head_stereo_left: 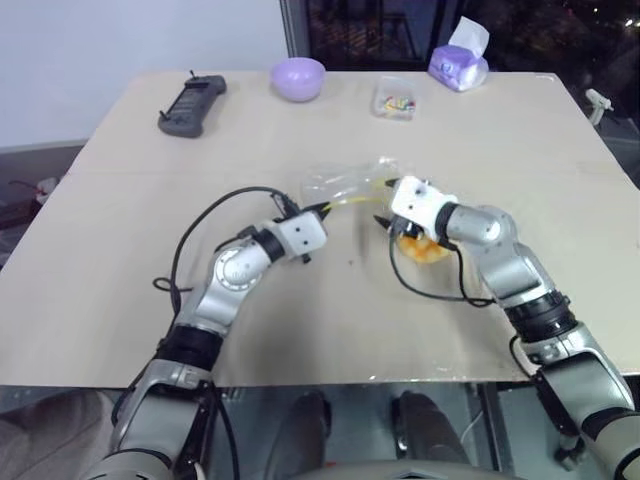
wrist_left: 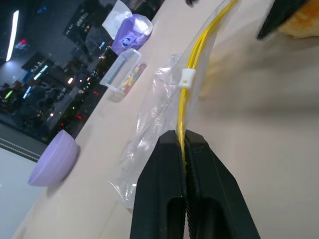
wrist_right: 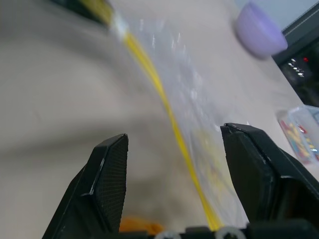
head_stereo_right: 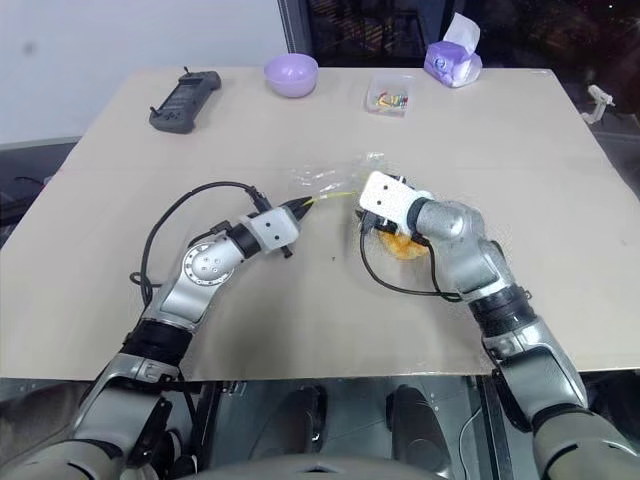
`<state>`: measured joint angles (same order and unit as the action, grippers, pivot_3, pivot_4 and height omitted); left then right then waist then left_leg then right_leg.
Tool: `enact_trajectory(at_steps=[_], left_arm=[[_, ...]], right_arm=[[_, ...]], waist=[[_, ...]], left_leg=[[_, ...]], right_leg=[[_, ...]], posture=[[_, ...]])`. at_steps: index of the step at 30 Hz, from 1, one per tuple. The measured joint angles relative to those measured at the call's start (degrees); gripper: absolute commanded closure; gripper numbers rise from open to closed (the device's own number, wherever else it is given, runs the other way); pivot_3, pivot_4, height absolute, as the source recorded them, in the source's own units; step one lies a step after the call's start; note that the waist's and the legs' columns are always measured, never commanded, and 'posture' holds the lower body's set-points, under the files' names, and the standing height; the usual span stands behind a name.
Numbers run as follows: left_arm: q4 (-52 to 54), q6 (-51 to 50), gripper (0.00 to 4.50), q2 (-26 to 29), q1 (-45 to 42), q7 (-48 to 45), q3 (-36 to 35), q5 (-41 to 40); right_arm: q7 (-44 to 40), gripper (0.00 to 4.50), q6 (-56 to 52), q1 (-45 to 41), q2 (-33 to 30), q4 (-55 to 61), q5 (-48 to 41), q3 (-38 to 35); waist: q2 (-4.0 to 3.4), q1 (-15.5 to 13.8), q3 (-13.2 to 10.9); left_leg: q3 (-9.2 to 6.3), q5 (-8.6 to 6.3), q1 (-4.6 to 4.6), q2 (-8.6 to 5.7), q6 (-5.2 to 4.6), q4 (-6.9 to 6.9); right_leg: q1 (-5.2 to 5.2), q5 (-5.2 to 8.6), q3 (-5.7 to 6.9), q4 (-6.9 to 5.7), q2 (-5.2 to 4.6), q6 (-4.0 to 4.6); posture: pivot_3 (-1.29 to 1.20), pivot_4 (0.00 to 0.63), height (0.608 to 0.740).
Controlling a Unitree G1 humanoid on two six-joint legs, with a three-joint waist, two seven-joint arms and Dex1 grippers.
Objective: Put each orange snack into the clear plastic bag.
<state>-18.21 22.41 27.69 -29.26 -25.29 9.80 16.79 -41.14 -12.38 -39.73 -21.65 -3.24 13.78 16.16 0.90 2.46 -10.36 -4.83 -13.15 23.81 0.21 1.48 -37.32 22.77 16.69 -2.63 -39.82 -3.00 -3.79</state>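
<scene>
While the clear plastic bag (head_stereo_left: 345,186) is pinched by its yellow seal strip in the left gripper (wrist_left: 185,149), the right gripper (wrist_right: 172,169) is spread, empty, around the other end of that strip.

A pale wooden counter (head_stereo_left: 120,300) fills the frame. Along its far edge, from upper left rightward, lie a dark handheld controller (head_stereo_left: 192,104), a lilac bowl (head_stereo_left: 298,78), a small clear box of coloured bits (head_stereo_left: 394,100) and a purple tissue pack (head_stereo_left: 459,62). An orange snack (head_stereo_left: 422,249) sits near centre.
</scene>
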Motion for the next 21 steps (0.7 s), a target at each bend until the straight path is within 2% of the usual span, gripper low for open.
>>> enact_trajectory(at_steps=[1,3,5,6,7,21], left_arm=[[-0.2,0.2,4.50,0.1,-0.1,0.0,0.0,0.0],[-0.6,0.5,4.50,0.2,-0.1,0.0,0.2,0.0],[-0.8,0.6,4.50,0.2,-0.2,0.0,0.7,0.0],[-0.9,0.6,4.50,0.2,-0.3,0.0,0.9,0.0],[-1.0,0.7,4.50,0.2,-0.5,0.0,1.1,0.0],[-1.2,1.0,4.50,0.2,-1.4,0.0,1.5,-0.1]], right_arm=[[-0.3,1.96,-1.1,0.0,0.6,1.1,-1.5,-1.0],[-0.6,2.86,-3.7,0.0,2.5,3.9,-4.8,-2.6],[-0.6,4.24,-5.7,0.0,4.5,5.4,-6.7,-2.5],[-0.6,4.24,-6.0,0.0,4.9,5.5,-6.9,-2.4],[-0.5,4.45,-6.3,0.0,5.4,5.8,-7.2,-2.0],[1.7,4.45,-5.2,0.6,5.7,1.6,-6.0,1.4]], waist=[[0.00,0.0,0.0],[0.00,0.0,0.0],[0.00,0.0,0.0],[0.00,0.0,0.0],[0.00,0.0,0.0],[0.00,-0.1,0.0]], left_leg=[[-0.01,0.00,0.00,0.00,0.00,0.00],[-0.04,0.00,-0.01,0.00,0.00,0.00],[-0.03,0.00,-0.01,0.00,0.00,0.00],[-0.03,0.00,-0.01,0.00,0.00,0.00],[-0.03,0.00,-0.01,0.00,0.00,0.00],[-0.03,0.00,-0.01,0.00,0.00,0.00]], right_leg=[[0.00,0.00,0.00,-0.01,0.00,0.00],[0.00,0.00,0.02,-0.01,0.01,0.00],[0.00,0.00,0.02,-0.01,0.01,0.00],[0.00,0.00,0.02,-0.01,0.01,0.00],[0.00,0.00,0.03,-0.01,0.01,0.00],[0.00,0.00,0.03,-0.01,0.00,0.00]], posture=[[0.00,0.150,0.740],[0.00,0.150,0.740],[0.00,0.150,0.740],[0.00,0.150,0.740],[0.00,0.150,0.740],[0.00,0.150,0.740]])
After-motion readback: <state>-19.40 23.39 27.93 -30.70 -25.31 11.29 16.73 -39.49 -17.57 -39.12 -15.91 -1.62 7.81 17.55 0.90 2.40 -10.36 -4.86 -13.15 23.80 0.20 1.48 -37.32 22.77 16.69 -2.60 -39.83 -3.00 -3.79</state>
